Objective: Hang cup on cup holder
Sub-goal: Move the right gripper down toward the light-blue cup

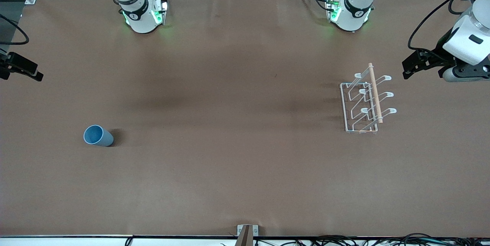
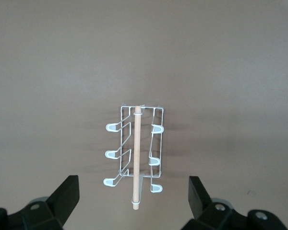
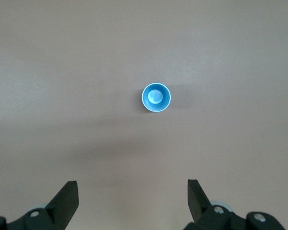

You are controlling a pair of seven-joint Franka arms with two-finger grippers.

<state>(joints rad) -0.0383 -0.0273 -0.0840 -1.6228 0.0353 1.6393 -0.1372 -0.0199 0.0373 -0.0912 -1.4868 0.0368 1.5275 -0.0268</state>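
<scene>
The light-blue cup (image 1: pixel 98 136) stands upright, mouth up, toward the right arm's end of the table; the right wrist view looks down into the cup (image 3: pixel 156 97). The white wire cup holder (image 1: pixel 367 98) with its wooden rod (image 1: pixel 375 93) stands toward the left arm's end, its prongs bare. The left wrist view shows the cup holder (image 2: pixel 136 153) from above. My left gripper (image 1: pixel 410 68) hangs open over the table beside the holder, nothing between its fingers (image 2: pixel 67 191). My right gripper (image 1: pixel 32 72) hangs open over the table's end, apart from the cup, its fingers (image 3: pixel 67 194) empty.
Brown table covering (image 1: pixel 237 123) spreads between cup and holder. The two arm bases (image 1: pixel 141 14) (image 1: pixel 350 12) stand along the table's edge farthest from the front camera. A small bracket (image 1: pixel 247 232) and cables lie at the nearest edge.
</scene>
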